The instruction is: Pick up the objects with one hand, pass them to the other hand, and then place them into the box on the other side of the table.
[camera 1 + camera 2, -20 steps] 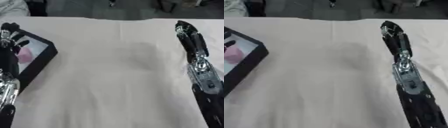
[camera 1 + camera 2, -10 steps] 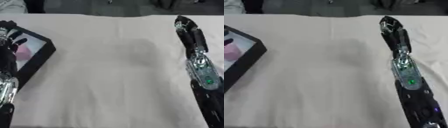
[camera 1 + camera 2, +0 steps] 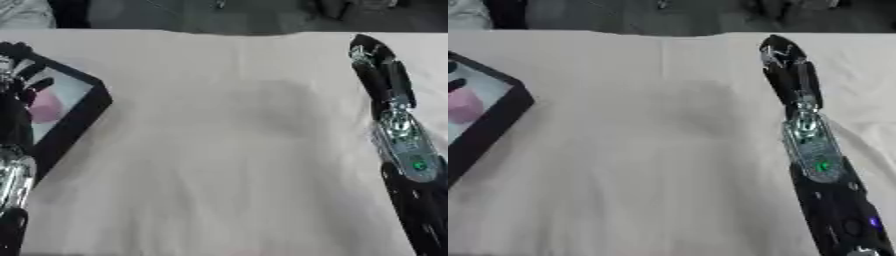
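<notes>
— Looking down, what is the biggest thing before you?

— The table (image 3: 219, 150), under a pale cream cloth that runs from the far edge to the near edge. It carries everything else.

— And next in size?

— My right arm (image 3: 815, 165), lying in from the near right corner and stretched toward the far edge, black with a silver section and a small green light on it. At its end my right hand (image 3: 785, 65) rests over the cloth near the far right, its fingers bent and curling over at the tips, with nothing between them.

— The box?

— The box (image 3: 74, 125) sits at the left edge of the table, black-walled with a pale floor, turned askew so one corner points inward. My left hand (image 3: 17, 82) is at its far left side, above the box, fingers reaching to the right and slightly spread, clasping nothing that I can see.

— Where is the thing you were moving?

— A pink object (image 3: 464, 106) lies inside the box on its floor, just beside my left fingers. I cannot make out its shape beyond a rounded pink lump.
</notes>
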Controlling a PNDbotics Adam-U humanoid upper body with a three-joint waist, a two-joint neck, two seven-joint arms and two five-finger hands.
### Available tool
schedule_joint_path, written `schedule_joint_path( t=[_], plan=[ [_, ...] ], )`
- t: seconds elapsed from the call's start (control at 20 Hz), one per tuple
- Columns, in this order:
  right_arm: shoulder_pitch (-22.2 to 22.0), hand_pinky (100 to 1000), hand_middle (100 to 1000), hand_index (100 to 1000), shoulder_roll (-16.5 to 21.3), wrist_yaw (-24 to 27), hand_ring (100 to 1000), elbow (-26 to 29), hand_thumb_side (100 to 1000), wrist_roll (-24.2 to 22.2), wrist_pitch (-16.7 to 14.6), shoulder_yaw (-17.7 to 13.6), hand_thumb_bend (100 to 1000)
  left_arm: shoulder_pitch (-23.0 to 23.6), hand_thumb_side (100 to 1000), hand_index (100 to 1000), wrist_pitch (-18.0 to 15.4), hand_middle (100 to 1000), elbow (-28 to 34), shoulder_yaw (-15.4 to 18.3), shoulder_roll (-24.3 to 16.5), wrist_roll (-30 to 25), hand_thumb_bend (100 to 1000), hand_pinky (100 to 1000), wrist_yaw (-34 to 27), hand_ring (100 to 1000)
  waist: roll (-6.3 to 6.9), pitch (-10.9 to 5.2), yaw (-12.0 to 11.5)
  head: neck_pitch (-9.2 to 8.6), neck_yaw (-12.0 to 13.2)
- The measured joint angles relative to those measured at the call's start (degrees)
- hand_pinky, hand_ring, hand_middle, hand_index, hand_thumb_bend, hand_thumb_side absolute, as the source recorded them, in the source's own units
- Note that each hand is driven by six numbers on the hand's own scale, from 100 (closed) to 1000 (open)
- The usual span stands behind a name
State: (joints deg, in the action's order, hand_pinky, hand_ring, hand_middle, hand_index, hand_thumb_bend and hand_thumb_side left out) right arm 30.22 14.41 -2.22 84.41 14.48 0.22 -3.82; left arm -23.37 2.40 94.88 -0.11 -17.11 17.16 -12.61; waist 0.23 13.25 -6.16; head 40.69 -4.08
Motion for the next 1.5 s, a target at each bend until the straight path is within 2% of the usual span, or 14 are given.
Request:
schedule_joint_path(
  t=[1.5],
  plan=[
    [0.09,865,748,840,0.00,0.48,823,-0.05,662,-0.47,-1.08,0.01,100,0.66,809,850,0.11,855,-0.03,0.00,0.03,1.11,176,781,-0.34,818,0.00,0.00,0.29,-0.11,0.98]
  ],
)
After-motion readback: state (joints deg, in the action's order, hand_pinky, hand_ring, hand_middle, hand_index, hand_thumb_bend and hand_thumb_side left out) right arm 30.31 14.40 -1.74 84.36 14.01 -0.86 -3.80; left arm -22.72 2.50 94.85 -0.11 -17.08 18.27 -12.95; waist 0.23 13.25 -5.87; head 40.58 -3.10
